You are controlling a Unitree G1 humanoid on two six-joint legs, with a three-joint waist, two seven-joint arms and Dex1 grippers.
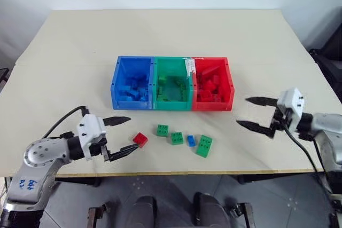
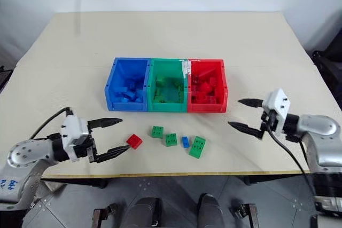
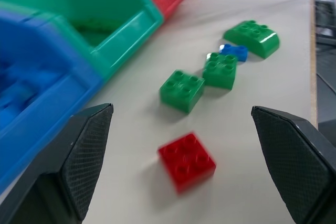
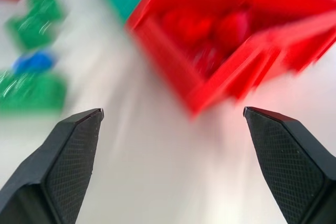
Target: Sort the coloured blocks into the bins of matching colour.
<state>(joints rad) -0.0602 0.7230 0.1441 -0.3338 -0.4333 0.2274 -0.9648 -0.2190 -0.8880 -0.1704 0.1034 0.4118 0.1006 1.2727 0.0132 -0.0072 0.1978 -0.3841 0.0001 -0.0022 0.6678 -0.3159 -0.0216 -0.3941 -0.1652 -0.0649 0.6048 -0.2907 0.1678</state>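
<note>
**Five blocks loose, both grippers wide and empty**

With three bins lined up mid-table, your head view shows the blue bin [image 1: 132, 81], green bin [image 1: 172, 84] and red bin [image 1: 212, 83] touching side to side, each already holding blocks of its colour. In front of them, near the table [image 1: 64, 52] front edge, five blocks lie loose: a red block [image 1: 140, 140], two square green blocks [image 1: 162, 130] [image 1: 177, 138], a small blue block [image 1: 191, 141] and an oblong green block [image 1: 203, 146]. Your left gripper [image 1: 124, 134] sits just beside the red block, fingers spread wide, nothing in them; the lower finger tip looks close to the block, contact can't be told. Your right gripper [image 1: 252, 112] hangs to the right of the red bin, well apart from the blocks, also spread wide and empty.

Left wrist view: the red block [image 3: 186, 161] lies between the two fingers [image 3: 86, 156], studs up, slightly turned against the finger line. The green ones and the blue one sit beyond it, the blue touching a green square.

Right wrist view: blurred. You see the red bin [image 4: 220, 61] corner ahead, green and blue smears off to one side, table between the spread fingers [image 4: 73, 161].

Handling, as judged: these are light, stiff, smooth plastic, so they won't crush but can skid or twist out. Take the red one across two flat opposite sides, low on the body, not over the studs or corners. Square the wrist to it first.
</note>
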